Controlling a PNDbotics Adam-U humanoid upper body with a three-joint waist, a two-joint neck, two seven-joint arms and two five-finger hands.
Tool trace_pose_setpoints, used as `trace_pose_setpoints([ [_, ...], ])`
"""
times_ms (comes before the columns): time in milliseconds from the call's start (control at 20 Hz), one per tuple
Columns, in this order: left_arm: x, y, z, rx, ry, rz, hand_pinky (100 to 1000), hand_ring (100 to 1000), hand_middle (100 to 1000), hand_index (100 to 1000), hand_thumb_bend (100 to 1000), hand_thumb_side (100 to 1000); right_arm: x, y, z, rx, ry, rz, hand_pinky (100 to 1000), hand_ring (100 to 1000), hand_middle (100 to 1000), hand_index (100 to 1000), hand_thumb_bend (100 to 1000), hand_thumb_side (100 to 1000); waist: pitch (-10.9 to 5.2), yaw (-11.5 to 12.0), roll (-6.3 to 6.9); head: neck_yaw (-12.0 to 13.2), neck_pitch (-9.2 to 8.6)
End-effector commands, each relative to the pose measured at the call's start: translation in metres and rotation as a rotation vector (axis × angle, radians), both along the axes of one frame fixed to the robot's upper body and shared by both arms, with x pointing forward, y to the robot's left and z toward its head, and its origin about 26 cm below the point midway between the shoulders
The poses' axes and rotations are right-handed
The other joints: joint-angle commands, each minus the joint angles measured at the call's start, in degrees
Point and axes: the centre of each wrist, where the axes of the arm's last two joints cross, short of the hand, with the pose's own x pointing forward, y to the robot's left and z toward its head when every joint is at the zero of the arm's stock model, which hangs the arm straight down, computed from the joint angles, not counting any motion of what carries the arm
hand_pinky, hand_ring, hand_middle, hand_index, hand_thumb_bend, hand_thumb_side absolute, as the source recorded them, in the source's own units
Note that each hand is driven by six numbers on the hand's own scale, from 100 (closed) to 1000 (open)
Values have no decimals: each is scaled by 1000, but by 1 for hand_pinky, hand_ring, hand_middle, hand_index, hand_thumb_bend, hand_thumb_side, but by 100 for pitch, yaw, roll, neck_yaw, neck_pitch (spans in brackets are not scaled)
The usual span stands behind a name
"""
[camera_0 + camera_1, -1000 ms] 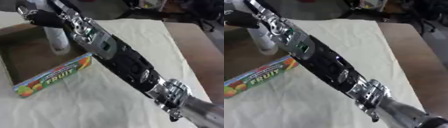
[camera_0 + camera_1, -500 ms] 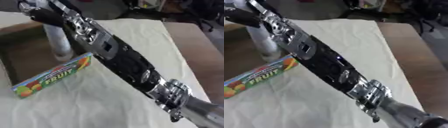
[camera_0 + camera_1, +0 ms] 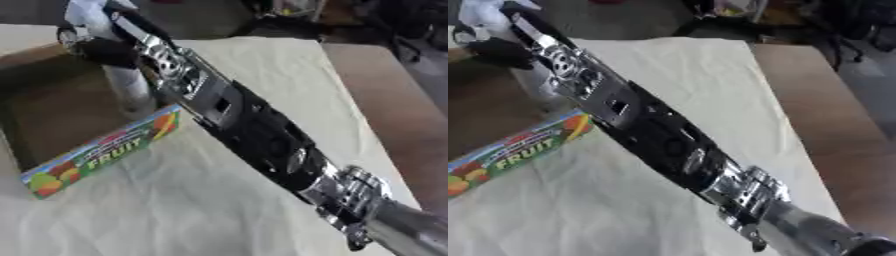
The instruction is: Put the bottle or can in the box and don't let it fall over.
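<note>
1. Far left: the box, an open brown carton with a bright fruit-printed near wall, lies on the cloth-covered table. Compared with a second ago the whole view is essentially unchanged; the box sits in the same place.

2. Inside the box, toward its right side: the bottle, pale grey, standing upright. A second ago it showed shorter with a white cap at top; now its upper part shows above the robot hand's fingers and runs off the top of the view. Base appears down at or near the box floor, but contact cannot be confirmed.

3. At the bottle: right robot hand, black, wrapped round the bottle's upper part, fingers curled on it. Grip has not let go across the last second.

4. Centre to near right: the right arm runs diagonally from the lower right corner up to the box.

5. Left robot hand: not visible in either view.

6. Reading: placement looks nearly done; bottle upright in the box. Release is the risky part, since a tall narrow bottle could tip if fingers drag it on opening.
</note>
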Motion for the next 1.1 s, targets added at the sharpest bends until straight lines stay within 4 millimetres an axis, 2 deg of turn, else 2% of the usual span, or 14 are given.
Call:
trace_pose_setpoints([
  [50,-3,6,7,13,-23,25,1000,960,831,683,373,558,-5,-10,12,8,-34,-7,1000,1000,1000,860,100,765,-75,-11,79,2,0],
  [100,-4,6,8,10,-25,30,1000,960,831,683,373,558,-4,-12,12,14,-29,-7,1000,1000,1000,861,100,772,-70,-13,84,-1,-2],
  [150,-4,7,8,7,-28,36,1000,960,831,681,371,559,-4,-13,11,21,-25,-6,1000,1000,1000,866,100,829,-66,-16,90,-4,-2],
  [300,-6,8,9,1,-34,50,1000,960,831,679,369,559,-3,-17,10,24,-26,1,1000,1000,1000,885,100,829,-58,-34,103,3,-10],
  [600,-7,9,8,-4,-35,62,1000,959,831,678,365,562,-4,-23,8,-15,-41,-22,1000,1000,1000,904,100,771,-62,-105,123,30,4],
  [900,-8,10,6,-5,-29,68,1000,959,832,678,361,565,1,-15,6,-30,-28,-9,1000,1000,1000,926,100,842,-64,-166,149,48,17],
  [1100,-9,11,5,-6,-26,72,1000,959,830,678,358,567,-1,-14,5,-35,-22,54,1000,1000,1000,944,100,828,-66,-200,156,60,22],
])
